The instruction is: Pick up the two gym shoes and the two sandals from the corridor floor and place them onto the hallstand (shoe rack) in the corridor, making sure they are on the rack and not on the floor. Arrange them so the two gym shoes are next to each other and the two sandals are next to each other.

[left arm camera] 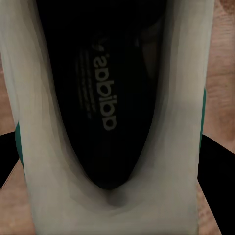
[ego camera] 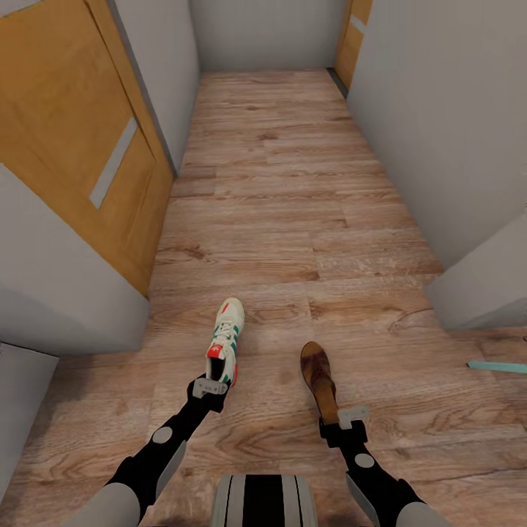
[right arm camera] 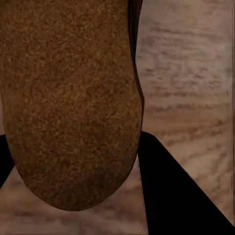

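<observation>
One gym shoe (ego camera: 227, 340), white with green stripes and a red tongue patch, points away from me over the corridor floor (ego camera: 278, 183). My left gripper (ego camera: 212, 386) is shut on its heel. The left wrist view looks into the shoe's dark insole (left arm camera: 110, 98), with a black finger (left arm camera: 218, 186) beside the white collar. To the right, one brown sandal (ego camera: 319, 377) also points away, and my right gripper (ego camera: 350, 419) is shut on its rear end. Its tan footbed (right arm camera: 68, 98) shows close up in the right wrist view, next to a black finger (right arm camera: 171, 196). The hallstand is out of view.
Grey walls line both sides of the corridor. A wooden door (ego camera: 80, 146) stands shut at the left and another door (ego camera: 353, 36) sits far back on the right. A grey wall corner (ego camera: 483, 285) juts in at the right, with a teal strip (ego camera: 498, 366) on the floor beyond it.
</observation>
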You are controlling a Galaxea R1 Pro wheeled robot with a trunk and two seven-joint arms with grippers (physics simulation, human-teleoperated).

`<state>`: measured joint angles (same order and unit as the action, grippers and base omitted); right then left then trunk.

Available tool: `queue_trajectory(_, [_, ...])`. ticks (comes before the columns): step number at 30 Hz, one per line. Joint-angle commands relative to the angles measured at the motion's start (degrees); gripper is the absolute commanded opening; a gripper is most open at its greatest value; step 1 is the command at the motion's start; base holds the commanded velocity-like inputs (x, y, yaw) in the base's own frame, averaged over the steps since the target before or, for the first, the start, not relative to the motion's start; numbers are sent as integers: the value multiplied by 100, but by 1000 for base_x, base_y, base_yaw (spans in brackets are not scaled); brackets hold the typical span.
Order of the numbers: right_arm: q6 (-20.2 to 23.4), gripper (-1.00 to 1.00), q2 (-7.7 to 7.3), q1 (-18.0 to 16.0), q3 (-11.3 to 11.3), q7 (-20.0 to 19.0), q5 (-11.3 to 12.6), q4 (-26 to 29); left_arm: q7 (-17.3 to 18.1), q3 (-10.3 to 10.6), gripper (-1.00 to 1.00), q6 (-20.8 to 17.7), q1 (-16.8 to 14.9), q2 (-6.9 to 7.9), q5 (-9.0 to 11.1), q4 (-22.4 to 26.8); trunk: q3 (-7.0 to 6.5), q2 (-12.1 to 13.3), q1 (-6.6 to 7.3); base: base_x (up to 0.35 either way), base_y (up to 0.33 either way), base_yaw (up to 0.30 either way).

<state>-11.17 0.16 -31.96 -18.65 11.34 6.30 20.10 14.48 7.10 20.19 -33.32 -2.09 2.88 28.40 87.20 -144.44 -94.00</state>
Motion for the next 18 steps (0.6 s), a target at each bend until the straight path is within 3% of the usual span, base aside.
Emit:
queue_trajectory(1, [-26,-100,-4,-4,-53,38,83,-6,3,8,-100,20,5,0,28,-11,-20,1,3,0,0,0])
queue_trajectory(12, [-191,-100,-6,-4,-61,67,78,-47,-58,4,-100,9,35,105,16,-86,-264,15,31,0,0,0])
queue_trajectory(14, [-196,-100,-8,-4,-56,68,78,-81,-108,0,-100,12,81,157,18,-109,-308,18,37,0,0,0])
queue_trajectory(15, [-199,-100,-25,-4,-50,72,79,-108,-215,-14,-100,22,254,290,34,-127,-330,19,39,0,0,0])
queue_trajectory(18, [-205,-100,-55,-4,-45,85,81,-115,-315,-16,-100,43,400,343,37,-140,-399,23,47,0,0,0])
